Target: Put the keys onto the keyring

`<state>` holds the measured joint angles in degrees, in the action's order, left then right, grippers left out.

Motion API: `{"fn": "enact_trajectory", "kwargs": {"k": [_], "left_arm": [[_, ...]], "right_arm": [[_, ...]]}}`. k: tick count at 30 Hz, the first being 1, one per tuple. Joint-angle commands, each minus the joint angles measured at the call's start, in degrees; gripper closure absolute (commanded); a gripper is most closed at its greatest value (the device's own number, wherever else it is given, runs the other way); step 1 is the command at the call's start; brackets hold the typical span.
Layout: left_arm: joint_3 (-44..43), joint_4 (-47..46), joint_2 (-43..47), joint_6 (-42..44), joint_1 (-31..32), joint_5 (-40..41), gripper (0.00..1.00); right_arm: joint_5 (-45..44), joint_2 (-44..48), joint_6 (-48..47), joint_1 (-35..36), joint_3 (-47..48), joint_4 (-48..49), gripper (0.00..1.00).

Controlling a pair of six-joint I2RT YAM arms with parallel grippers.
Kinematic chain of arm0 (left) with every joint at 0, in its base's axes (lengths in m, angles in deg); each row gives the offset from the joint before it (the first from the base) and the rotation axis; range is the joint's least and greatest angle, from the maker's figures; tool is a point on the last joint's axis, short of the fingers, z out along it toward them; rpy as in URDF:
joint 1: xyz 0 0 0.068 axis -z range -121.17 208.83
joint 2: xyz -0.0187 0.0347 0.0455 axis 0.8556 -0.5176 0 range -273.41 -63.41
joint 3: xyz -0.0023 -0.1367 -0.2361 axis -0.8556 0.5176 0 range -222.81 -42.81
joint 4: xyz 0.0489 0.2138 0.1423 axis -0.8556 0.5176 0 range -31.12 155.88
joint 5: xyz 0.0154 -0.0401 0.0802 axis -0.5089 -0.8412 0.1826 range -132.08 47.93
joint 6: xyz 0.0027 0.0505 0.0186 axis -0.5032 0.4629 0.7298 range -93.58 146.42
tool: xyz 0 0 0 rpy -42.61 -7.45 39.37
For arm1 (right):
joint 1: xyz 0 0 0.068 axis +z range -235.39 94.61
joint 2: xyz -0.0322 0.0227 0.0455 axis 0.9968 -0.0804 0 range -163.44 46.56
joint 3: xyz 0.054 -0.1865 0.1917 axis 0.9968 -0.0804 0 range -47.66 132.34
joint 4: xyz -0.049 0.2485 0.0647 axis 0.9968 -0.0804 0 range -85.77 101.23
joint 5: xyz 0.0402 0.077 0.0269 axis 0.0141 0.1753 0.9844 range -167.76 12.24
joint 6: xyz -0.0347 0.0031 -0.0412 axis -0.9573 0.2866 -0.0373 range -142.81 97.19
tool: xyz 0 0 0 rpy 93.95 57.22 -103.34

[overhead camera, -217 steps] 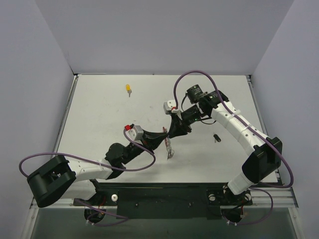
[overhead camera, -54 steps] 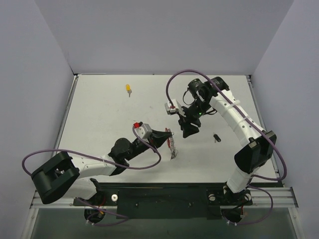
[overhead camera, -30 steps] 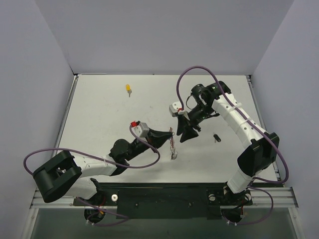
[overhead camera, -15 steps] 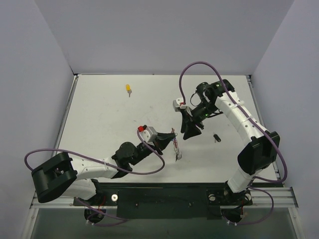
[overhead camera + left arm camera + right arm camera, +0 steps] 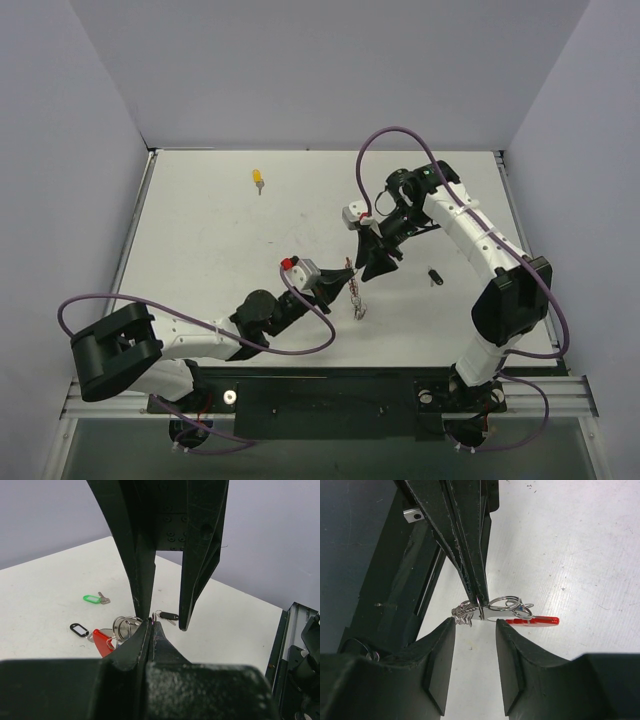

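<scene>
Where the arms meet: over the middle of the counter [image 5: 200, 240], with the left claw [image 5: 151, 628] and right claw [image 5: 474, 630] tip to tip.
left claw: closed, its fingers pressed together with no gap, pinching the keyring [image 5: 534, 621] by a silver ring right at the tips.
keyring: held in the left claw. Silver rings and a bit of chain bunch at the pinch, and the red part sticks out to one side. From above it is a small cluster just below the claw's tip; whether its low end touches the counter cannot be told.
right claw: open, its fingers well parted and holding nothing. The gap faces the keyring, which sits just off the fingertips.
contact: from the left wrist, one right finger [image 5: 142, 570] comes down to the left claw's tip; whether it touches cannot be told.
black key [image 5: 434, 276]: lies on the counter, right of the right claw and apart from it.
yellow key [image 5: 258, 179]: lies on the counter at the back left, well apart from both claws.
green key [image 5: 95, 599]: shows only from the left wrist, beyond the keyring.
tag [image 5: 78, 629]: black-outlined, just beside the red part; whether it is attached cannot be told.
</scene>
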<state>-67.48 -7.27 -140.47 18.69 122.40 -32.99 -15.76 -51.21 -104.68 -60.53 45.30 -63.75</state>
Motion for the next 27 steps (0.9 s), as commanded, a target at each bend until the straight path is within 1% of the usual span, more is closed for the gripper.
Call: {"fn": "enact_trajectory", "kwargs": {"k": [1, 8, 13, 16, 20, 22, 24, 27], "left_arm": [[-2.4, -6.89, -0.29, 0.43, 0.41, 0.85, 1.0], [-2.58, -7.15, -0.81, 0.43, 0.5, 0.5, 1.0], [-2.32, -7.33, -0.81, 0.43, 0.5, 0.41, 1.0], [-2.23, -7.5, -0.64, 0.34, 0.41, 0.32, 1.0], [-2.05, -7.85, -0.73, -0.27, 0.41, -0.03, 1.0], [-1.79, -8.38, -0.73, -0.53, 0.41, -0.03, 1.0], [-1.61, -8.64, -0.81, -0.89, 0.33, -0.03, 1.0], [-1.18, -9.34, -0.9, -1.32, 0.15, 0.06, 1.0]], "right_arm": [[2.69, -0.22, -2.42, 0.54, 0.11, -10.45, 0.66], [2.52, -0.4, -3.91, 0.89, 0.02, -11.32, 0.72], [2.25, -0.31, -5.32, 1.5, 0.37, -12.82, 0.8], [2.16, -0.31, -5.41, 1.86, 0.46, -12.91, 0.81], [2.25, -0.4, -5.41, 2.12, 0.72, -13.09, 0.86], [2.16, -0.31, -5.32, 2.12, 0.81, -13.17, 0.9], [1.99, -0.31, -5.32, 2.12, 0.99, -13.26, 0.97], [1.29, -0.13, -5.41, 2.21, 0.99, -13.44, 1.0]]}}
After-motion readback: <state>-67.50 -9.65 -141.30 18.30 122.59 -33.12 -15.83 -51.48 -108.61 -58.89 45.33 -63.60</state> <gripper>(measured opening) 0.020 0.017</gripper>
